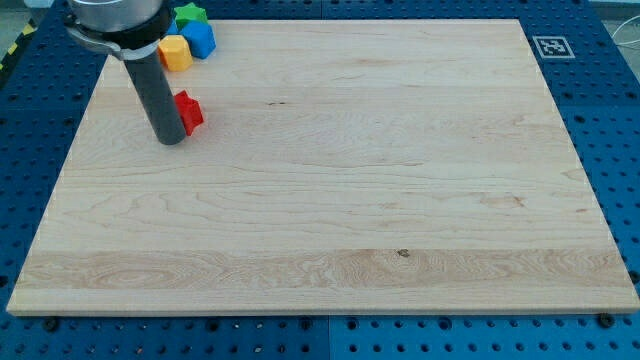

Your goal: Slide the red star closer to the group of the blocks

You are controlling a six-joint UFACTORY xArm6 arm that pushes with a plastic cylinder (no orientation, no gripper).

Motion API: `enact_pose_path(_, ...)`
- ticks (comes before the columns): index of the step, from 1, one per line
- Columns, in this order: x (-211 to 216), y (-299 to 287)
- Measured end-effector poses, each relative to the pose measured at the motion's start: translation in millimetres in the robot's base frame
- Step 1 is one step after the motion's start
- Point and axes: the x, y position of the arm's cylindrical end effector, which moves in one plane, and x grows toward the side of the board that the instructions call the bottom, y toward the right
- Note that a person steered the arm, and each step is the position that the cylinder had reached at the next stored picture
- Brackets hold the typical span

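The red star (189,111) lies near the view's top left on the wooden board (330,180), partly hidden by my rod. My tip (170,139) sits just at the star's lower left, touching or almost touching it. The group stands above it at the board's top-left corner: a yellow block (174,53), a blue block (200,39) and a green block (190,14), close together. The star is apart from the group, about a block's length below the yellow one.
A black-and-white marker tag (551,46) sits at the board's top right corner. The board rests on a blue perforated table (620,150). The arm's grey housing (115,20) hangs over the top left corner.
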Motion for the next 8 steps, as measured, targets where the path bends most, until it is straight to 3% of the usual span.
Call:
enact_pose_path(2, -7.5, -4.0)
enact_pose_path(5, -6.0, 42.7)
enact_pose_path(8, -3.7, 17.5)
